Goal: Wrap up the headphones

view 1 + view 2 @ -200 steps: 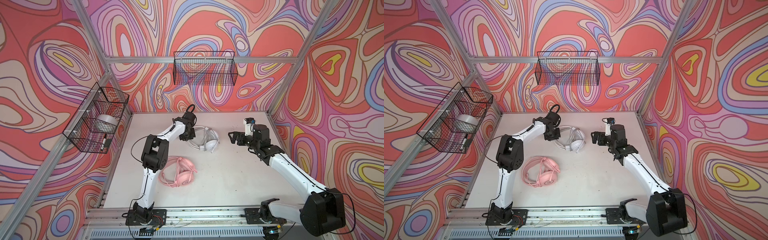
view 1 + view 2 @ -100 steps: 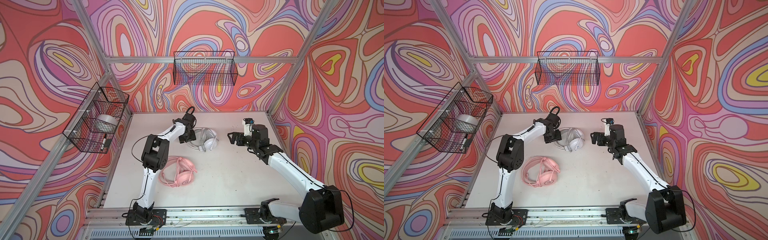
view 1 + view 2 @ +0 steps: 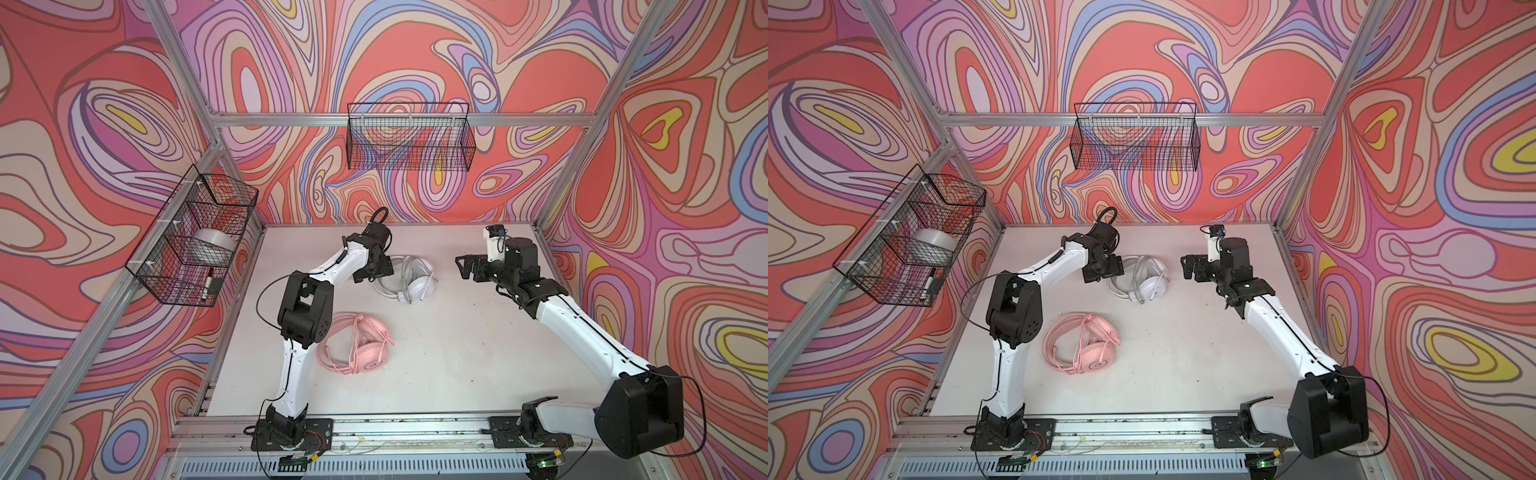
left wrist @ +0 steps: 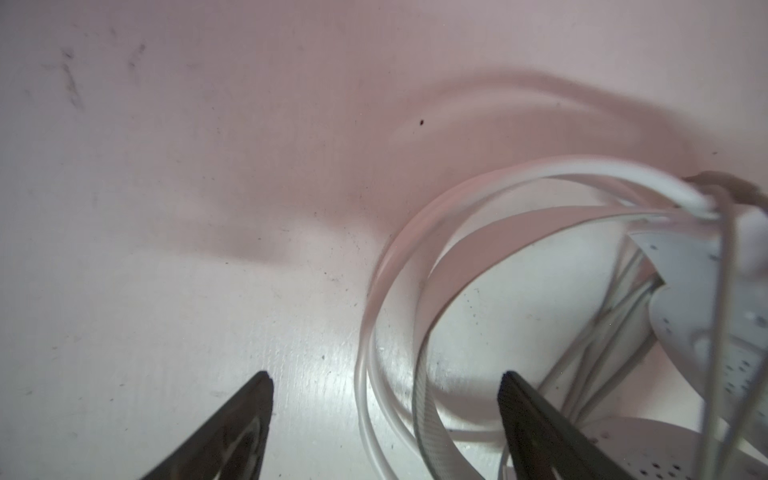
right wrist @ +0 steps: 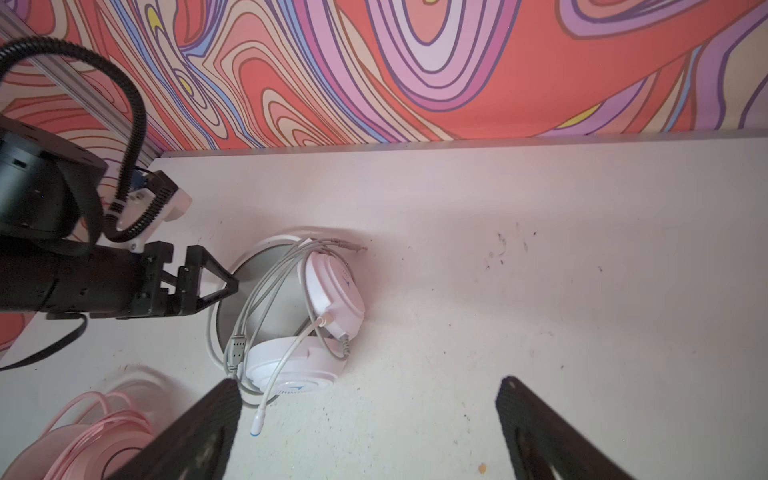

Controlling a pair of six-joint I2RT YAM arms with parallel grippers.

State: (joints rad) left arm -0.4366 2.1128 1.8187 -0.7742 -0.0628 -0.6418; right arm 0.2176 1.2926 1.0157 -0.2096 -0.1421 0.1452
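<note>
Left tool (image 4: pixel 386 376) now wide around headband (image 4: pixel 434 274)

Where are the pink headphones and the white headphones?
Pink headphones (image 3: pixel 371 362): in a top view, on the round earcup.
White headphones (image 5: pixel 291 370): in the right wrist view, on the flat-lying earcup.

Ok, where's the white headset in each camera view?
In a top view: white headset, back middle of the table.
In a top view: white headset, same spot.
Left wrist: its headband, just beyond the left hand.
Right wrist: whole white headset, mid-picture.
Shared landmark: the left hand beside the headband.
</note>
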